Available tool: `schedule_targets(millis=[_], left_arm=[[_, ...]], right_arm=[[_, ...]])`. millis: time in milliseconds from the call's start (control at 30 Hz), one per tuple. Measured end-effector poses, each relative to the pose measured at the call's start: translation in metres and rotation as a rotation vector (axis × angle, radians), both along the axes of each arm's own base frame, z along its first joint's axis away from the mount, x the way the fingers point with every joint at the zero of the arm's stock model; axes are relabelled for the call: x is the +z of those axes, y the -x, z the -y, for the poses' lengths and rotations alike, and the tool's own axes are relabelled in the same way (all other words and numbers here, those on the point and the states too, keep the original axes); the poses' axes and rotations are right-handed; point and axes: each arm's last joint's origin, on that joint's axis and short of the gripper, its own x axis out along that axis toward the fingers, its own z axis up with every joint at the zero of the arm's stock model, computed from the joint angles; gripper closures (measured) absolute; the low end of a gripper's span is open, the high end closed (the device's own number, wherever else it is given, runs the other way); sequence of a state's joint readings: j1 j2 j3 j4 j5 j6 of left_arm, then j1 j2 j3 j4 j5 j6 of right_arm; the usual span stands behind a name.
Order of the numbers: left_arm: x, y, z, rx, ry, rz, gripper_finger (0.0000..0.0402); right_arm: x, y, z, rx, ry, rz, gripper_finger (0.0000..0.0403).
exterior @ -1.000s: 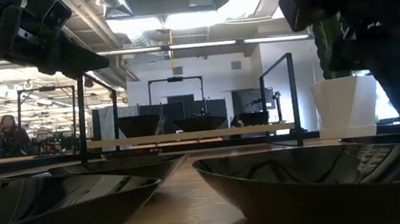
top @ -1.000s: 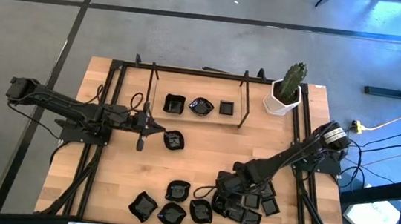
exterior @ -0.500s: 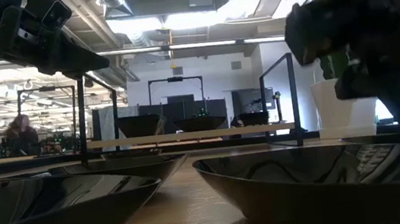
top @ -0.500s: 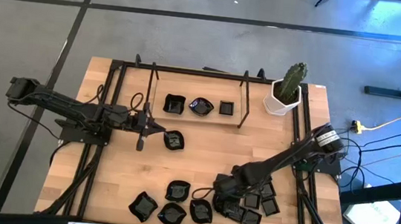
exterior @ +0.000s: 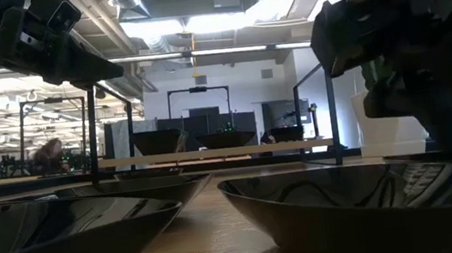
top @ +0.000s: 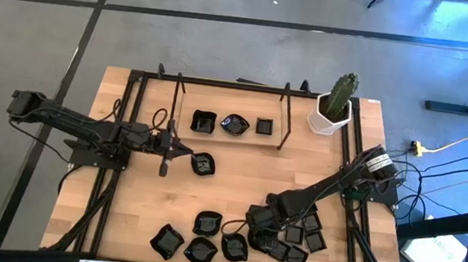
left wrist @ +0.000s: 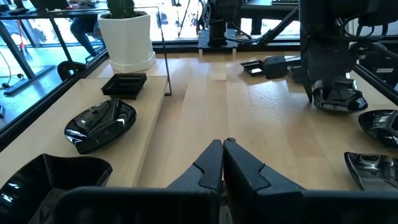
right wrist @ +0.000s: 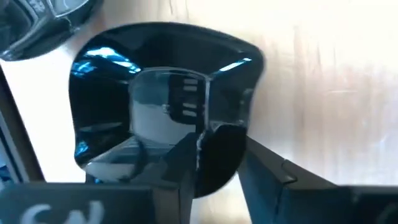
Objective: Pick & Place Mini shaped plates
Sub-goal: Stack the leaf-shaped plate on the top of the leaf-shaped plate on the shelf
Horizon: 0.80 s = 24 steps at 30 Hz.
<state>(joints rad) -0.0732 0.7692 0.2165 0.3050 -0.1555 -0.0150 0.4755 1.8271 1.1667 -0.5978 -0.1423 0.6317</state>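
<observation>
Several tiny glossy black mini shaped plates (top: 200,250) lie on the wood near the table's front edge, with a tighter cluster (top: 296,242) at the front right. Three more rest on a raised strip at the back (top: 235,124), and one (top: 203,163) lies mid-table. My right gripper (top: 257,220) points steeply down at the cluster's left end, closing on a rounded-square plate (right wrist: 161,93). My left gripper (top: 186,152) waits shut beside the mid-table plate, touching nothing (left wrist: 222,146). My right gripper doesn't hold the plate yet; its parted fingers straddle the rim at one side (right wrist: 221,158). One finger (right wrist: 186,165) stands inside the dish and the other (right wrist: 267,174) outside it. The fingers come from above, slanting down. The plate sits on the wood.
A white pot with a green cactus (top: 332,113) stands at the back right corner. A black metal frame (top: 286,119) runs round the table and carries the raised strip. Two plates (exterior: 66,232) lie right in front of the low camera. Bare wood lies mid-table (top: 237,184).
My right gripper has sunk toward the plates and shifted a little toward the table's left and near edge, to the left end of the cluster. The left arm has kept still.
</observation>
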Motion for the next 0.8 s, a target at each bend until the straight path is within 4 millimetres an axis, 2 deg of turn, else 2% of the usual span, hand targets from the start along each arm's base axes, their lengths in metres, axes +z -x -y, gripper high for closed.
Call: schedule_targets(millis=[233, 400, 567, 800], left_arm=[[0.0, 0.0, 0.0, 0.0, 0.0, -0.001, 0.0392], [0.0, 0.0, 0.0, 0.0, 0.0, -0.001, 0.0393], [0.0, 0.0, 0.0, 0.0, -0.001, -0.002, 0.0395], [0.0, 0.0, 0.0, 0.0, -0.001, -0.002, 0.0392]], right_arm=[[0.002, -0.002, 0.002, 0.088, 0.032, 0.037, 0.0389], [0.012, -0.006, 0.004, 0.118, 0.075, 0.043, 0.039], [0.043, -0.011, 0.01, 0.275, 0.275, 0.046, 0.0397], [0.104, -0.032, 0.042, 0.455, 0.628, 0.117, 0.0399]])
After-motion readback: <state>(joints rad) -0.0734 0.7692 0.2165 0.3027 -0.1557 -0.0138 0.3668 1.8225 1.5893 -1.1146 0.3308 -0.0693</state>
